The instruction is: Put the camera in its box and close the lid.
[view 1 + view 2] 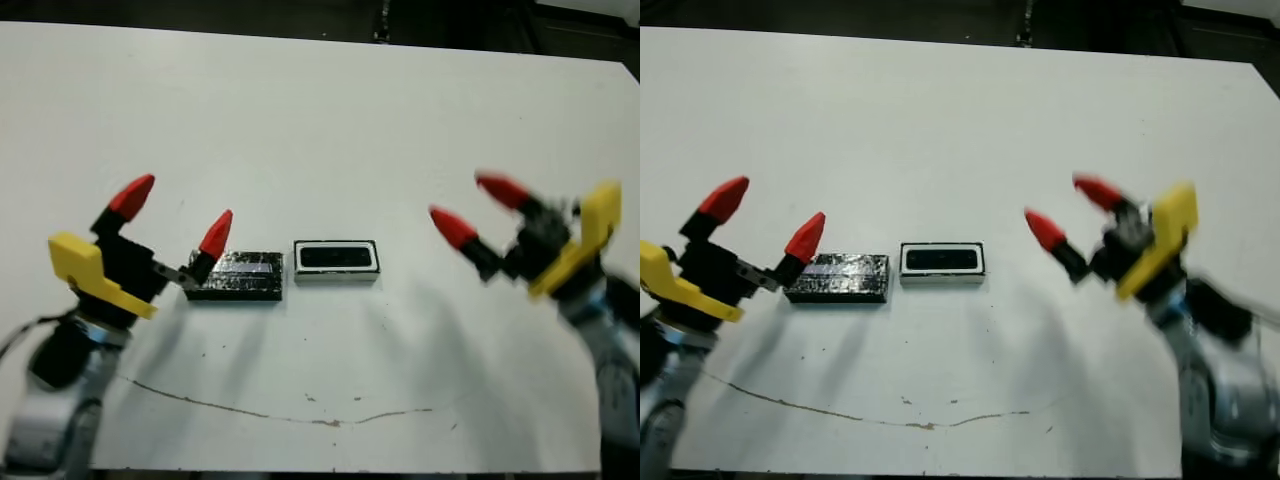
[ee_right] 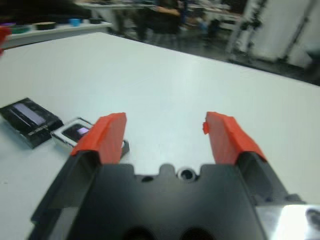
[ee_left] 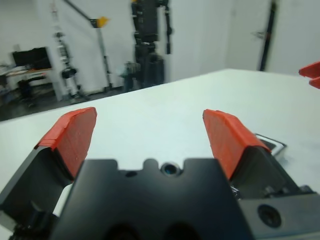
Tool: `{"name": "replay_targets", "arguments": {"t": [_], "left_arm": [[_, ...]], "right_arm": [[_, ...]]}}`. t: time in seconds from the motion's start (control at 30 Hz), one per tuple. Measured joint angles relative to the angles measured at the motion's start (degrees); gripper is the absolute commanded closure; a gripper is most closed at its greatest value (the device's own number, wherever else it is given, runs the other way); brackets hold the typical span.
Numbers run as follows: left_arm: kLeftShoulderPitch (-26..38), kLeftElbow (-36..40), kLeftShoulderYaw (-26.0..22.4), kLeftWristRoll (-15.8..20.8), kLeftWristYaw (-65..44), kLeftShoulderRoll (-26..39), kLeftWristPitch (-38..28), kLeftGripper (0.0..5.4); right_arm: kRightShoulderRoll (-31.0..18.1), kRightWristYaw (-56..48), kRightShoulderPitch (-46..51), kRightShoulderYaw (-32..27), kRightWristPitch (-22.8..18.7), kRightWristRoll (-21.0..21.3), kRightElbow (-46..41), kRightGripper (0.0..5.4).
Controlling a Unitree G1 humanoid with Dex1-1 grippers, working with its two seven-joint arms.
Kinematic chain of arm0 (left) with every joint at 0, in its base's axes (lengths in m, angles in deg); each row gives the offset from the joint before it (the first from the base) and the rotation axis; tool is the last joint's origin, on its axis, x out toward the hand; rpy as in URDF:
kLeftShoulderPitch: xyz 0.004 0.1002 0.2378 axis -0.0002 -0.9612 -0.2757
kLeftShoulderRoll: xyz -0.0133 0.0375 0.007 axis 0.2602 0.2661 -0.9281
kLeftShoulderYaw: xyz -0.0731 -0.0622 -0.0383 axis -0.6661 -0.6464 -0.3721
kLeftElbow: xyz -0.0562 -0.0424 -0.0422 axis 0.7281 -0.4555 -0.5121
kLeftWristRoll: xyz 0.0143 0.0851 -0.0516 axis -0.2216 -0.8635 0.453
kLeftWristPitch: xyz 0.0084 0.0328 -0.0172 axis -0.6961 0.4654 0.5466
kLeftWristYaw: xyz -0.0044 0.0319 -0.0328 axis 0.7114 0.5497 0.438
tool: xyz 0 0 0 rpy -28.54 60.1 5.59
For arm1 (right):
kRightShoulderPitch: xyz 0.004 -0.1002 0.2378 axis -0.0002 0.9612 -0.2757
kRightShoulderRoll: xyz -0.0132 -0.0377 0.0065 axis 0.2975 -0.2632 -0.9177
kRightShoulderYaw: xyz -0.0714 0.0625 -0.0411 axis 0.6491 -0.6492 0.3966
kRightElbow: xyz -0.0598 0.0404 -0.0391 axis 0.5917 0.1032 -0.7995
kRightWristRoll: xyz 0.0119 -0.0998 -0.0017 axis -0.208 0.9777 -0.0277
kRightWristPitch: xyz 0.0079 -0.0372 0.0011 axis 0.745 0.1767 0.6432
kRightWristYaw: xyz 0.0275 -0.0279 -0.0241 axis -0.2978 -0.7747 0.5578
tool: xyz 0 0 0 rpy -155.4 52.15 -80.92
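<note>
While both arms hang above the white table, the head views show two flat items near its middle: one lid and, just to its right with a narrow gap, one box. Each lies flat with its long axis running left to right. A dark rectangle fills the box's white inside; this looks like the camera lying along the box.

One left gripper has its fingers spread apart, holding nothing, one red tip close to the lid's left end. One right gripper, well to the right of the box, is likewise spread and empty.

Left wrist view: two parted red fingertips.

Right wrist view: two parted fingertips, with lid and box beyond.
</note>
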Motion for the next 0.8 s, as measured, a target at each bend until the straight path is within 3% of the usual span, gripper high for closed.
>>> {"name": "replay_targets", "arguments": {"t": [0.23, 0.4, 0.63, 0.8], "left_arm": [[8.6, -2.8, 0.0, 0.2, -12.1, 12.5, 4.7, 0.0], [19.1, -10.7, 3.7, 0.6, -27.9, 21.5, 6.1, 0.0], [30.6, -24.5, 10.8, 2.7, -46.6, 22.5, 8.8, 0.0], [35.5, -32.1, 15.5, 1.2, -56.3, 21.6, 7.3, 0.0]], "right_arm": [[5.2, 4.0, 8.0, 1.7, 8.6, -0.1, -0.3, 2.89], [6.4, 7.4, 9.8, 3.8, 10.0, 0.5, 0.9, 3.64], [6.5, 11.0, 9.5, 5.0, 10.4, 1.4, 1.5, 4.69], [6.5, 12.2, 9.2, 5.5, 10.5, 1.2, 1.4, 5.39]]}}
